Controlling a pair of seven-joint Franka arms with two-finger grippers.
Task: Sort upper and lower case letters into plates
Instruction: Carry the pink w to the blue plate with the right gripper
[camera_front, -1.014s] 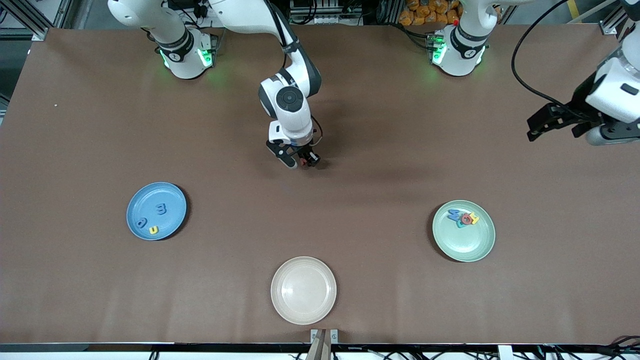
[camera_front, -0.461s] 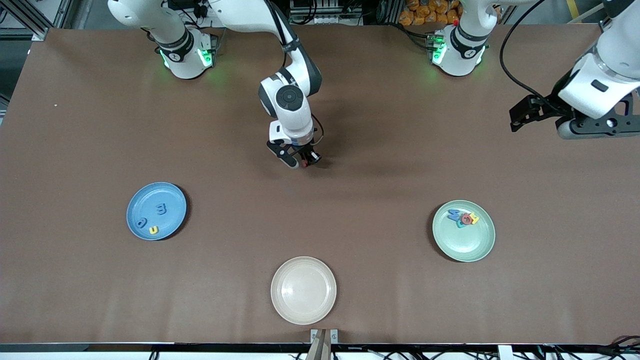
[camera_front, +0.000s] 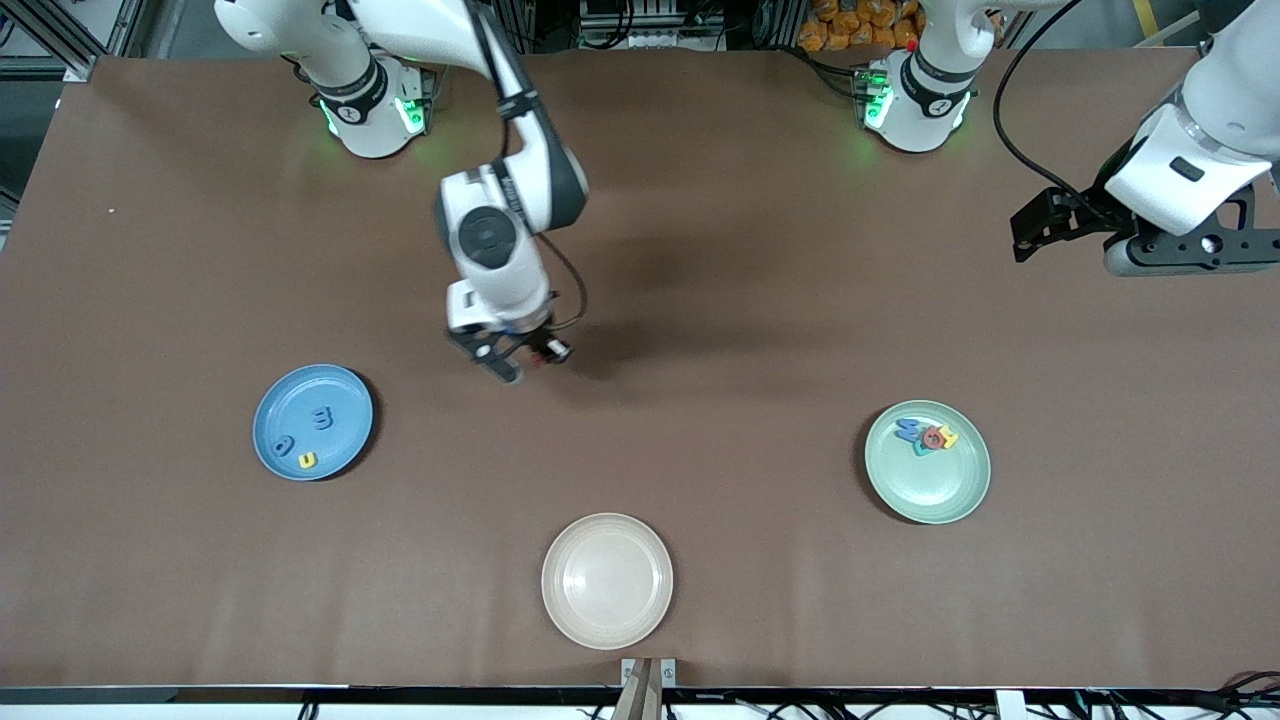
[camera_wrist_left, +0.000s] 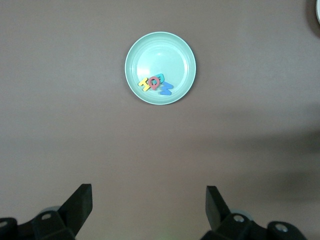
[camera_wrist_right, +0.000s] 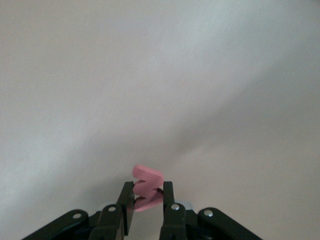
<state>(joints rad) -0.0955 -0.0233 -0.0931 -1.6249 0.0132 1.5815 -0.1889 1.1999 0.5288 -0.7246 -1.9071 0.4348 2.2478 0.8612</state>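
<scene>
Right gripper (camera_front: 522, 362) is pinched tight on a pink foam letter (camera_wrist_right: 147, 188), up in the air over bare table (camera_front: 700, 250), with the light blue plate (camera_front: 345, 385) at about its 8 o'clock in the front view. In the right wrist view the letter sits edge-on between the fingertips (camera_wrist_right: 128, 200), most of it sticking out past them; it reads like a z or s, case unclear.

Left gripper (camera_front: 1035, 225) is spread wide, holds nothing, and waits over the left arm's end of the table, with the mint green plate (camera_wrist_left: 182, 45) well away from it.

Blue plate carries three letters (camera_front: 305, 440). Mint plate carries a small overlapping heap (camera_front: 927, 436) toward its 12 o'clock rim in the front view. Cream plate (camera_front: 607, 581) is bare.

Handling, my read: foam is featherlight, soft, squashy and not fragile. A thin flat piece can twist or pop out of a narrow pinch. Best hold is across a solid stroke near the middle, not a tip. Light grip will do. On release it may cling to a pad or bounce, so let go low over the plate floor.
</scene>
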